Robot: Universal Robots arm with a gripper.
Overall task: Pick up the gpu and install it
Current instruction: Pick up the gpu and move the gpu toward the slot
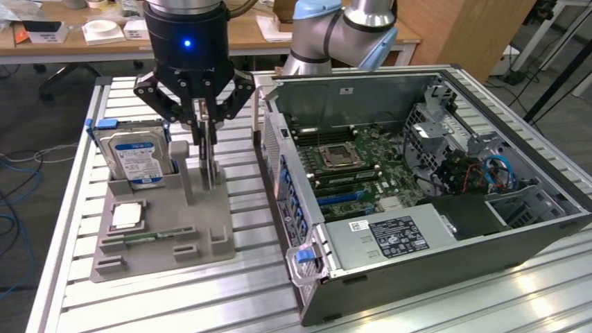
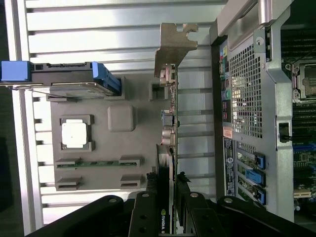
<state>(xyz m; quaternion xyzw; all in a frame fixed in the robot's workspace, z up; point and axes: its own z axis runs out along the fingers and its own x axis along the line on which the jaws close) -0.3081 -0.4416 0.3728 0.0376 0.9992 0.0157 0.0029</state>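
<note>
**DESK:** What does the frame show?

**OPERATOR:** From my remote station, I see the gripper [image 1: 205,132] poised over the grey holder [image 1: 208,222] on the slatted table [image 1: 249,298]. Its black fingers [image 2: 145,207] are drawn partway in and pressed against both faces of the gpu [image 1: 210,170].

**DESK:** And where is the card itself?

**OPERATOR:** The gpu stands upright on its long edge, at the side of the holder nearest the open computer case [image 1: 351,97]. That puts it on the exterior view's left of the case. In my wrist view it runs edge-on from between the fingers out to its silver bracket [image 2: 174,47]. I cannot tell whether its lower edge is clear of the holder.

**DESK:** Anything else on the holder?

**OPERATOR:** A hard drive [image 1: 137,156] with a blue-white label stands upright just beside the gripper, toward the exterior view's left. A processor chip [image 1: 127,215] lies flat in its pocket, and a memory stick [image 1: 152,236] lies near it. Inside the case, the motherboard [image 1: 370,159] lies exposed.
</note>
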